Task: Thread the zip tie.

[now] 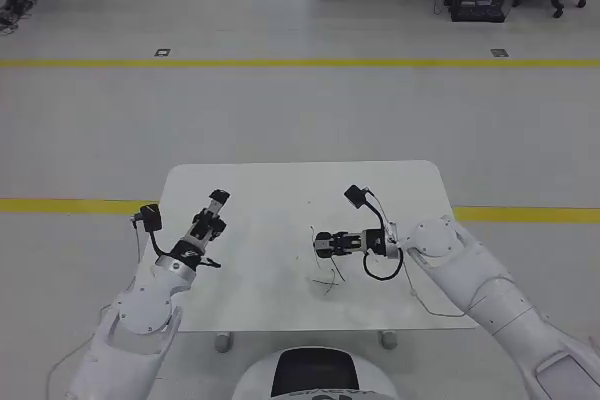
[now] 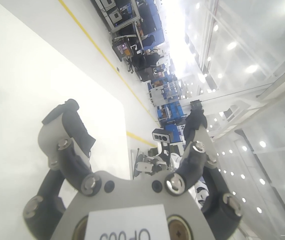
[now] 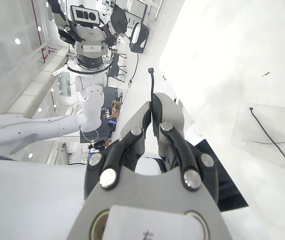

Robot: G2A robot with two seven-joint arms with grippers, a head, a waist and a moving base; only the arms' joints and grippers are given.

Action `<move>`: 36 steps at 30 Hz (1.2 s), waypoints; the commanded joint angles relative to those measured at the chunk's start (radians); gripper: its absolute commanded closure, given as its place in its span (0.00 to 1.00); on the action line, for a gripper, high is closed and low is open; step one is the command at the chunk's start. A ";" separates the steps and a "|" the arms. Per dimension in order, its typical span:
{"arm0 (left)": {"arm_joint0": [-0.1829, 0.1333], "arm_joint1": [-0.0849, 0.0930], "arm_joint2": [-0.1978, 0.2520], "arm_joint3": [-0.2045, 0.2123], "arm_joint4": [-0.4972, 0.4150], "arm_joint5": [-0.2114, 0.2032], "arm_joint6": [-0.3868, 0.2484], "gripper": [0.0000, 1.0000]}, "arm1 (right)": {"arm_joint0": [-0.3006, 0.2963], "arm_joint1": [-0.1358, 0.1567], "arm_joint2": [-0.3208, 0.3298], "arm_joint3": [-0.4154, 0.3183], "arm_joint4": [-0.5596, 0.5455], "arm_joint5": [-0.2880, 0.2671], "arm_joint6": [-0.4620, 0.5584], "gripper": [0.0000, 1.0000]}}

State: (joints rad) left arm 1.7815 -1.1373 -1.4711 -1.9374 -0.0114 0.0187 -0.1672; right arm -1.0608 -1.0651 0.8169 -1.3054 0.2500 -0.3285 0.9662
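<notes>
Right jaws on zip tie (image 3: 152, 88), table (image 1: 270, 200) centre

The zip tie (image 3: 152, 86) looks matt black plastic, the table (image 3: 232, 38) smooth, the right end effector (image 3: 152, 107) grey metal.

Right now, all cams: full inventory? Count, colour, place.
white rounded-corner table: 1, white, in front of robot
clear plastic sheet: 1, transparent, flat on table
loose thin plastic zip ties: apparently 3, black, 2 crossed on sheet, 1 beside them
small dark scrap: 1, dark, on table, apart from sheet
held plastic zip tie: 1, black, in right gripper, head end past fingertips
left gripper: 1, grey-black, open, empty, over table's left side
right gripper: 1, grey-black, shut on that tie, near table's middle
</notes>
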 commanded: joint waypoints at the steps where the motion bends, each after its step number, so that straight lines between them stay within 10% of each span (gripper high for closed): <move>1: 0.000 0.000 -0.001 0.000 -0.008 0.000 0.002 0.00 | 0.000 0.000 0.000 0.000 0.000 0.000 0.000 1.00; 7: -0.009 0.001 0.018 0.006 0.064 -0.022 -0.010 0.00 | -0.004 0.000 0.000 -0.003 -0.002 0.004 -0.011 1.00; 13: 0.001 0.009 0.079 0.009 0.455 -0.095 0.054 0.00 | -0.022 -0.005 0.013 0.006 0.062 0.042 -0.015 1.00; 36: -0.023 0.005 0.128 0.044 0.543 -0.082 0.071 0.00 | -0.052 -0.010 0.037 0.026 0.088 0.072 -0.053 1.00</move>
State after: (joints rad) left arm 1.7597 -1.1325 -1.3416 -1.8960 0.5278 -0.0666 -0.0967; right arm -1.1115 -1.0752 0.8505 -1.2797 0.3424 -0.2588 0.9147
